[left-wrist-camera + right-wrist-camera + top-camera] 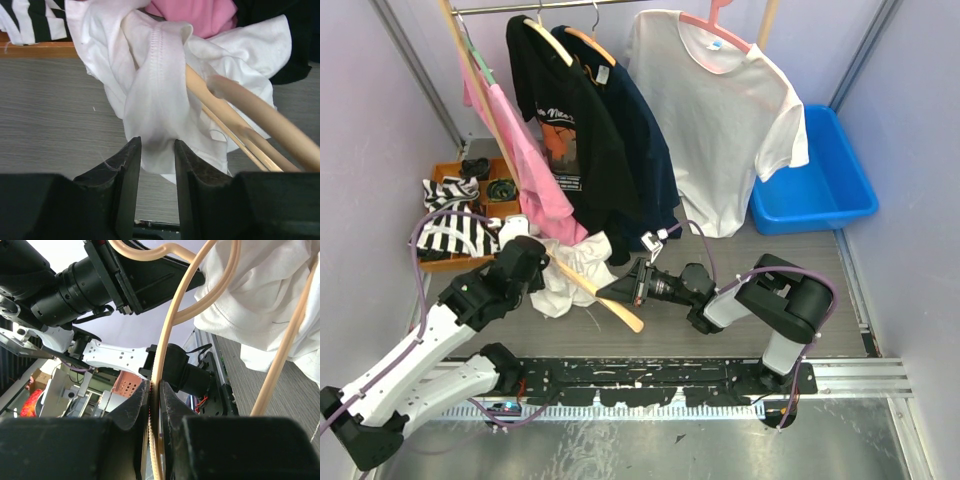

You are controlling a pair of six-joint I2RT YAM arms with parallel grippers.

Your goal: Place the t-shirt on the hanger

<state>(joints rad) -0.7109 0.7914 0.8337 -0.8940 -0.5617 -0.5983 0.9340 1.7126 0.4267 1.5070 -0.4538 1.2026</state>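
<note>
Just to the right of the orange tray [444, 171], the white t-shirt [572, 272] lies crumpled on the grey table [819, 255], below the hem of a hanging pink t-shirt [520, 150]. The wooden hanger [615, 308] is partly inside the heap: one arm goes into the cloth on the tray side, and the other arm sticks out on the side away from the tray. The left gripper [156, 155] is at the near edge of the heap, close to the tray. Its fingers [127, 167] are closing on a fold of the t-shirt, and the cloth is at their tips. The right gripper [154, 397] is farther from the tray, past the heap. Its fingers [132, 410] pinch a thin curved part of the hanger, nearly touching each other.
</note>
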